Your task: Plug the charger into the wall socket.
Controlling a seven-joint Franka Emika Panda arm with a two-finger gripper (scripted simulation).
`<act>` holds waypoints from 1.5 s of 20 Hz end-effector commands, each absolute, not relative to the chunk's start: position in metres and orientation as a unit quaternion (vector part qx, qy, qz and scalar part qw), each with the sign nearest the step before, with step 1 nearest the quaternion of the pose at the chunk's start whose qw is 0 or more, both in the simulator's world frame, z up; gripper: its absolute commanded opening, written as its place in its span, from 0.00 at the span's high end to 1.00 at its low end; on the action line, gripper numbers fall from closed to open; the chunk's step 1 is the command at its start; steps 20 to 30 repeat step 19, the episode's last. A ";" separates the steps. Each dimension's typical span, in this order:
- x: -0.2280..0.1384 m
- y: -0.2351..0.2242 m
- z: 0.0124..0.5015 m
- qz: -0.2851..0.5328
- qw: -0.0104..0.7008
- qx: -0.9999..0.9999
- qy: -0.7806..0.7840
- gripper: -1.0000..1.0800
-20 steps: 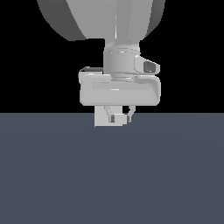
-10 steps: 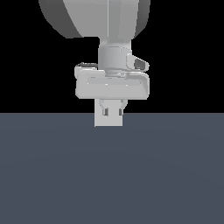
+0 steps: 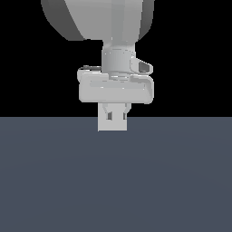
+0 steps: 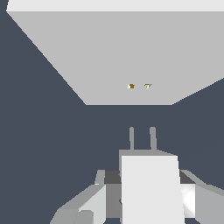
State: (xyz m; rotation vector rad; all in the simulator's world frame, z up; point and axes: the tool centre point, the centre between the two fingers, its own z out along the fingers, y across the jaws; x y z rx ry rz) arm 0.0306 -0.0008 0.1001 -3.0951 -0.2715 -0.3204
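White throughout: the small white cube-like charger sits clamped between the two pale grey fingers of the hand, which is closed on its sides. Two thin grey prongs stick out of the block's front face, pointing toward the flat white square socket plate.

Wrist view: the plate fills the far part of the picture, with two tiny dark holes near its middle. Prongs and holes are well apart; dark slate-blue surface shows between them. The pair of prongs lies nearly in line with the pair of holes, and their spacing looks alike. Any small sideways offset is hard to judge from this angle.

Exterior view: the hand hangs under the bulky grey arm, fingers down close to the surface. A white square shows directly behind the fingertips; whether that is block or plate I cannot tell.

Judgement: charger is grasped, approach not yet finished, insertion not done. To do this step well:
- keep the grip firm so the block does not twist;
- hold the prongs level and square to the plate;
- correct any sideways error before the tips reach the holes;
- advance straight along the prong axis, slowly near contact.

Risk: a tilted block would catch the prongs on the plate face.
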 end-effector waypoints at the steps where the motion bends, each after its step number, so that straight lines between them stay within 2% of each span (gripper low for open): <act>1: 0.035 0.000 0.100 -0.103 0.009 -0.991 -0.087 1.00; 14: 0.073 0.007 0.100 -0.103 0.009 -0.991 -0.087 1.00; 30: 0.076 0.008 0.100 -0.103 0.009 -0.991 -0.087 1.00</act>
